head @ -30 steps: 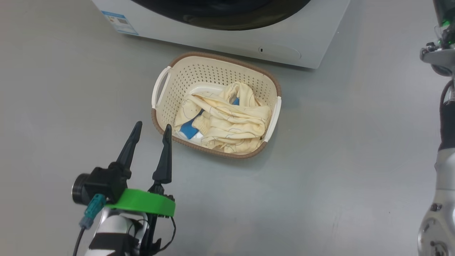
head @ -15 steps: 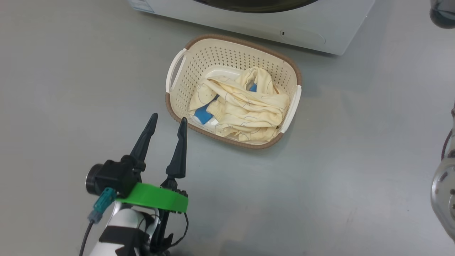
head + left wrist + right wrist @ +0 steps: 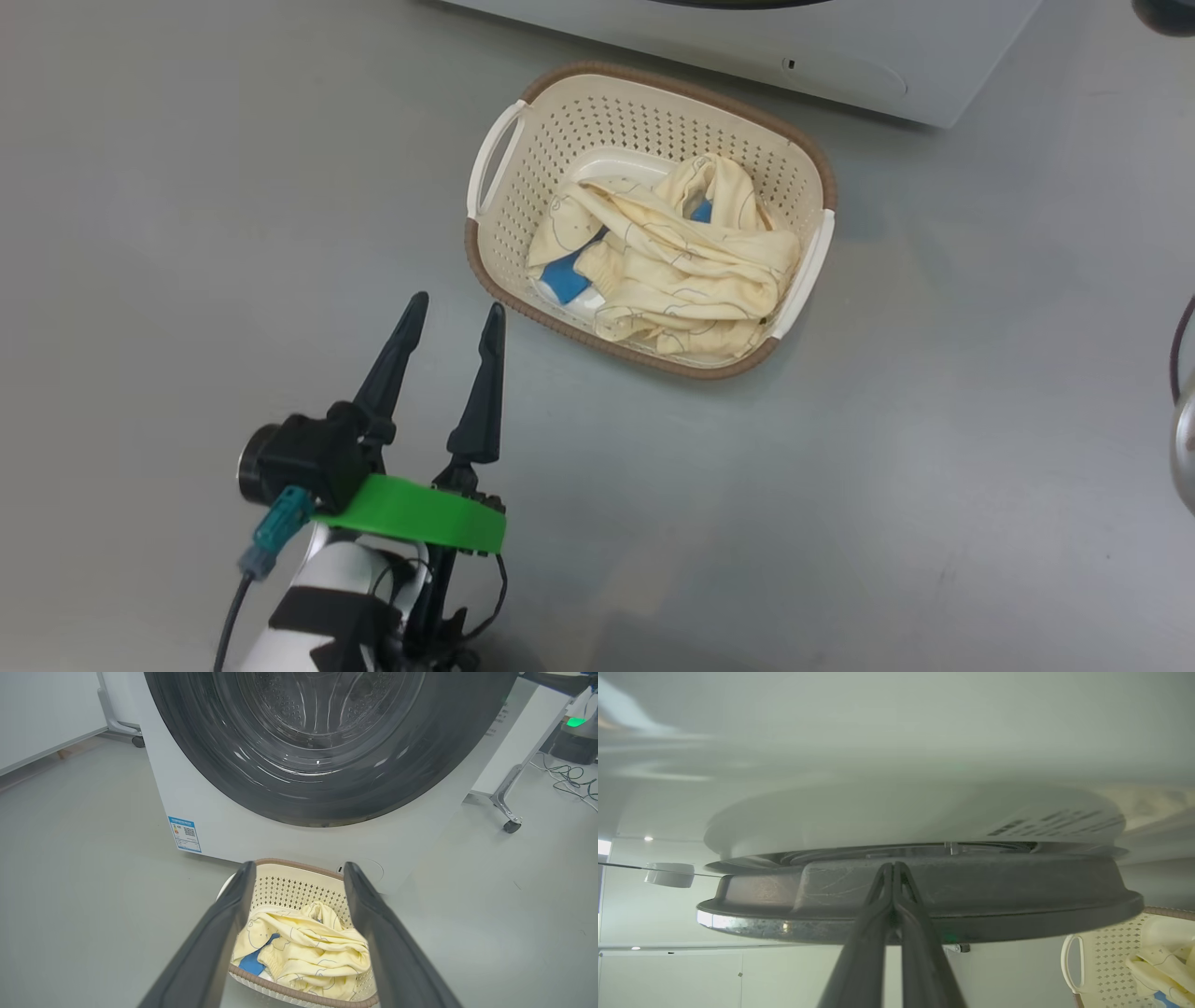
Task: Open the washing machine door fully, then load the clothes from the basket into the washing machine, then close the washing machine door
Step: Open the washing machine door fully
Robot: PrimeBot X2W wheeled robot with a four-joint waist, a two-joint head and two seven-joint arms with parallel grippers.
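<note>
The basket (image 3: 495,247) stands on the grey floor just in front of the washing machine (image 3: 840,56), with the clothes (image 3: 667,271) heaped inside. My left gripper (image 3: 456,306) hovers open at the basket's near left corner, empty. Along its fingers I see the basket (image 3: 299,886), the clothes (image 3: 303,947) and the washing machine door (image 3: 327,802), which stands a little open from the white front. My right gripper (image 3: 893,864) is shut, holding nothing, its tips against the edge of the door's black rim (image 3: 1017,905). The basket (image 3: 1101,961) shows low at the right there.
A blue label (image 3: 185,834) marks the washer's lower front corner. A wheeled stand leg (image 3: 509,807) and loose cables (image 3: 570,774) lie to the washer's right. Open grey floor (image 3: 187,187) surrounds the basket. Part of my right arm (image 3: 1186,439) shows at the edge.
The head camera has swung, so the basket and washer have slid up and right in the picture. My left gripper stays open beside the basket. Less of the right arm shows.
</note>
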